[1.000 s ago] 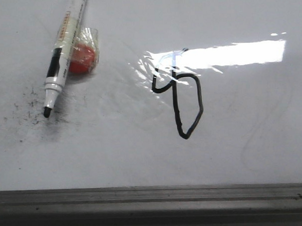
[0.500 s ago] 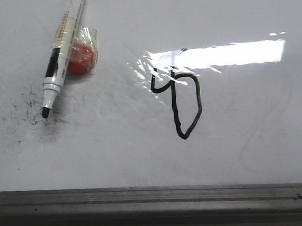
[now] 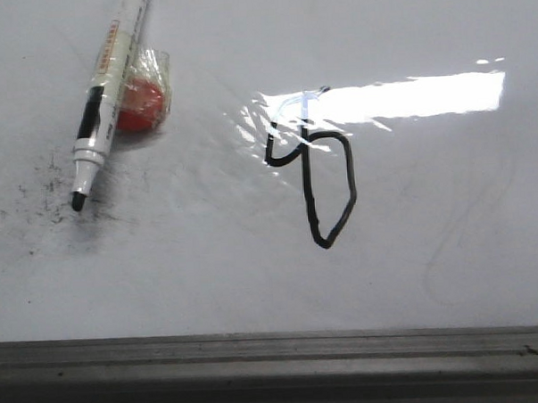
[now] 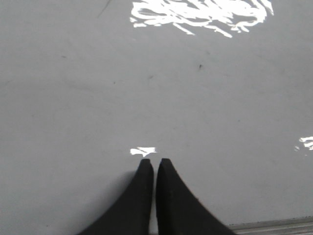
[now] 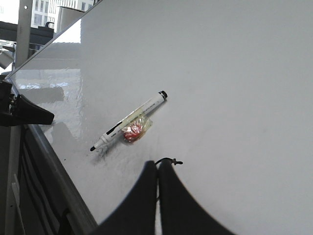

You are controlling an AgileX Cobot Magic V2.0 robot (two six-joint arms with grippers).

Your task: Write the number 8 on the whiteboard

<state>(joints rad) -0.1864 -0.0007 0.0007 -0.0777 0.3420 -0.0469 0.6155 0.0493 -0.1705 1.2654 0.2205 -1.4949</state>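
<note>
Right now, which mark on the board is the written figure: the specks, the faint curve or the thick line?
The thick black line mid-whiteboard: a hook joined to a pointed loop. The specks by the marker tip are only smudges.

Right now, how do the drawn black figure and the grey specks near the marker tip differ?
The black figure is one thick, continuous line: a small hook joined to a narrow pointed loop. The grey specks are faint, scattered and unconnected. The figure sits mid-board, partly under the glare; the specks cluster at the left, around the marker tip. Both are marks on the whiteboard.
</note>
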